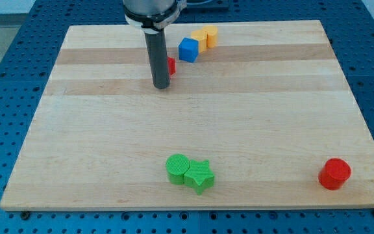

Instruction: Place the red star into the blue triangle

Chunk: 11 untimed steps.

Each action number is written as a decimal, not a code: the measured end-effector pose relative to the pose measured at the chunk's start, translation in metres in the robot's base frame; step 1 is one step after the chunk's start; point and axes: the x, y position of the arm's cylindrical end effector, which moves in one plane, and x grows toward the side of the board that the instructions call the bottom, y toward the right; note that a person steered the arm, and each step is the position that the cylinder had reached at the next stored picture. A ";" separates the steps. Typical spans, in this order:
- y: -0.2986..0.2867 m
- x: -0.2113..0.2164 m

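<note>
My tip (161, 86) rests on the board in the upper middle of the view. A red block (171, 65) sits just behind the rod on its right; most of it is hidden, so I cannot make out its shape. A blue block (188, 49), looking like a cube, stands a little to the upper right of the red one. No blue triangle can be made out as such.
Two yellow blocks (204, 38) touch each other next to the blue block near the view's top. A green cylinder (177, 168) and a green star (200, 175) touch near the bottom middle. A red cylinder (334, 173) stands at the bottom right.
</note>
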 end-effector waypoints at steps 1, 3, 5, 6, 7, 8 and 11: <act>0.008 -0.004; -0.001 -0.045; -0.016 -0.067; -0.024 -0.071; -0.024 -0.088; -0.026 -0.095; -0.065 -0.052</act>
